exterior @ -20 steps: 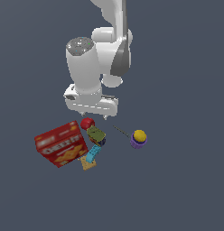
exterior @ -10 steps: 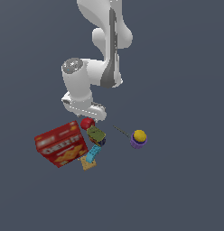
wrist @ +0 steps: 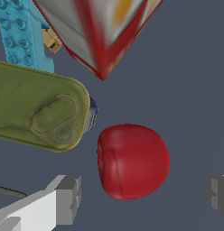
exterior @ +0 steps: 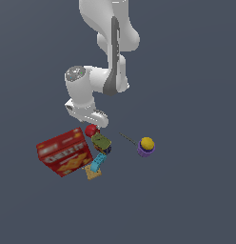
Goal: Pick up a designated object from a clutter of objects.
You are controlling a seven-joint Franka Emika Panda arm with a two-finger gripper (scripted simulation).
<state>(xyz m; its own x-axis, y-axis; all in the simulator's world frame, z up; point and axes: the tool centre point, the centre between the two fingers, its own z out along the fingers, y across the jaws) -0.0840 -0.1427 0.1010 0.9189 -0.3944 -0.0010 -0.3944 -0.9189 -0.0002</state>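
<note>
The designated object is a small glossy red apple-like thing [exterior: 91,130] [wrist: 132,161], lying between the red cracker box [exterior: 64,152] [wrist: 102,31] and the olive-green lump [exterior: 101,141] [wrist: 39,109]. My gripper [wrist: 142,196] hangs just above it, open, with one grey finger [wrist: 68,198] on each side of the red thing and not touching it. In the exterior view the hand [exterior: 89,113] covers the gripper's tips. A cyan block [exterior: 96,163] [wrist: 19,36] and a tan cracker square [exterior: 93,173] [wrist: 52,39] lie beyond the lump.
A purple cup-shaped thing with a yellow top [exterior: 146,146] stands apart on the exterior view's right, with a thin dark line on the floor running from it toward the clutter. The white arm [exterior: 110,52] rises above the pile.
The arm has swung down and toward the exterior view's left, bringing the hand lower over the red round thing. The objects have not moved.
</note>
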